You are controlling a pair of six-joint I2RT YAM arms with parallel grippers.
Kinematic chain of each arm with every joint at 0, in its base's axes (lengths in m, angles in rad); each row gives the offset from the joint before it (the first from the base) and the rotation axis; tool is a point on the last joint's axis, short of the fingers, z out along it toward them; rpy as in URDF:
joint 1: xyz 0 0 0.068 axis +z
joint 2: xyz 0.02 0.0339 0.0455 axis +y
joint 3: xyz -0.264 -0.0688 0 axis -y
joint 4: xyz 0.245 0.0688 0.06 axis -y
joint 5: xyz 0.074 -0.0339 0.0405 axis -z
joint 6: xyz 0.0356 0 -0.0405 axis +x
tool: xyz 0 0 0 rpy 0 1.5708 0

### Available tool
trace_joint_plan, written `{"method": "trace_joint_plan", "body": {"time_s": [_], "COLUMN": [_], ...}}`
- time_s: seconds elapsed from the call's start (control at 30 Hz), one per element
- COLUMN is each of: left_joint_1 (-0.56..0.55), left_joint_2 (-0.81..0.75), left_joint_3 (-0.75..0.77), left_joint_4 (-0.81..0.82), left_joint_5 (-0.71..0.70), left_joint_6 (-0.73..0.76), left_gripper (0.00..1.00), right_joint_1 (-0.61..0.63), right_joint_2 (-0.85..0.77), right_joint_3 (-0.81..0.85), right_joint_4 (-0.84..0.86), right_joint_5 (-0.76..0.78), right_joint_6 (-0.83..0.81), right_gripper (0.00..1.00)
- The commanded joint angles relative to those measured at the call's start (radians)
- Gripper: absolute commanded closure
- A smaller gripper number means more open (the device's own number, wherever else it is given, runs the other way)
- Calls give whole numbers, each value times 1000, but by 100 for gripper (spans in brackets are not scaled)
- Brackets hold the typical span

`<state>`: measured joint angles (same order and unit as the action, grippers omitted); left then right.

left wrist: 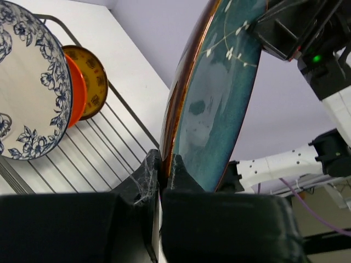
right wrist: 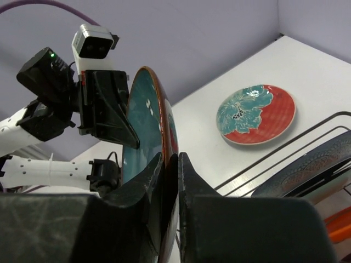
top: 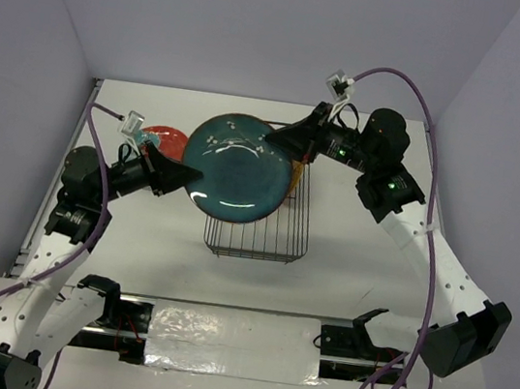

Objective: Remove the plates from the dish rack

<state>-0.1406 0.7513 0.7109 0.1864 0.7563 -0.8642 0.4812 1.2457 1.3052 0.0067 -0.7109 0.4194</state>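
A large dark teal plate with a copper rim is held tilted above the dish rack. My left gripper is shut on its left rim and my right gripper is shut on its upper right rim. In the left wrist view the rim sits between the jaws and the teal plate rises above them. In the right wrist view the jaws pinch the same plate. A red-orange plate with a teal flower lies flat on the table, and shows in the top view.
The rack still holds a white plate with a blue floral rim, an orange plate and a yellow patterned plate, all upright. A rack wire and a dark patterned plate show at the right.
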Motion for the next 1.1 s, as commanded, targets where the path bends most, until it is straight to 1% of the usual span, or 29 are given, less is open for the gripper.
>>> {"method": "trace_joint_plan", "body": {"time_s": [0.0, 0.03, 0.07, 0.1, 0.13, 0.17, 0.2, 0.23, 0.3, 0.33, 0.37, 0.4, 0.43, 0.47, 0.5, 0.57, 0.67, 0.7, 0.77, 0.8, 0.87, 0.9, 0.97, 1.0, 1.07], "left_joint_1": [-16, -16, -14, -14, -10, -8, -5, -5, -4, -4, -4, -4, -4, -4, -4, -4, -2, 10, 51, 126, 223, 283, 337, 346, 371], "left_joint_2": [-39, -70, -87, -104, -130, -142, -151, -174, -191, -207, -210, -207, -196, -178, -140, -103, -12, 46, 109, 165, 204, 236, 296, 316, 379], "left_joint_3": [55, 70, 84, 99, 134, 151, 168, 200, 232, 267, 285, 338, 370, 401, 453, 475, 498, 509, 519, 497, 432, 361, 284, 269, 221], "left_joint_4": [27, -16, -66, -120, -213, -253, -310, -338, -387, -447, -474, -587, -654, -710, -753, -795, -786, -776, -736, -693, -569, -448, -327, -250, -156], "left_joint_5": [-50, -110, -176, -240, -349, -391, -428, -507, -583, -660, -705, -824, -825, -936, -978, -1050, -1094, -1100, -1063, -934, -783, -717, -661, -638, -618], "left_joint_6": [13, 13, 17, 17, 10, 5, -1, -21, -35, -53, -62, -85, -96, -104, -110, -116, -130, -133, -133, -133, -150, -179, -190, -194, -197], "left_gripper": [100, 100, 100, 100, 100, 100, 100, 100, 100, 100, 100, 100, 100, 100, 100, 100, 100, 100, 100, 100, 100, 100, 100, 100, 100], "right_joint_1": [8, 8, 7, 4, 2, -1, -7, -12, -21, -24, -26, -26, -26, -26, -26, -26, -24, -26, -26, -24, -24, -26, -26, -24, -23], "right_joint_2": [-34, -37, -46, -52, -58, -66, -77, -83, -104, -115, -126, -152, -166, -182, -215, -248, -311, -325, -359, -371, -414, -431, -477, -491, -511], "right_joint_3": [19, 22, 25, 29, 34, 32, 35, 39, 45, 43, 37, 34, 29, 22, 5, -27, -63, -69, -80, -83, -107, -119, -161, -171, -199], "right_joint_4": [171, 152, 86, 52, 15, -44, -71, -132, -189, -224, -240, -266, -277, -286, -301, -313, -341, -350, -385, -402, -435, -438, -435, -432, -422], "right_joint_5": [-13, 4, 61, 97, 135, 168, 226, 258, 359, 382, 402, 436, 451, 462, 482, 488, 492, 487, 484, 494, 531, 547, 565, 561, 535], "right_joint_6": [105, 95, 81, 53, 39, 30, 13, 6, -19, -27, -46, -68, -68, -83, -90, -102, -111, -114, -131, -136, -152, -157, -165, -168, -168], "right_gripper": [88, 76, 39, 25, 19, 13, 10, 4, 3, 3, 3, 2, 2, 2, 3, 2, 2, 2, 2, 0, 0, 0, 0, 0, 0]}}
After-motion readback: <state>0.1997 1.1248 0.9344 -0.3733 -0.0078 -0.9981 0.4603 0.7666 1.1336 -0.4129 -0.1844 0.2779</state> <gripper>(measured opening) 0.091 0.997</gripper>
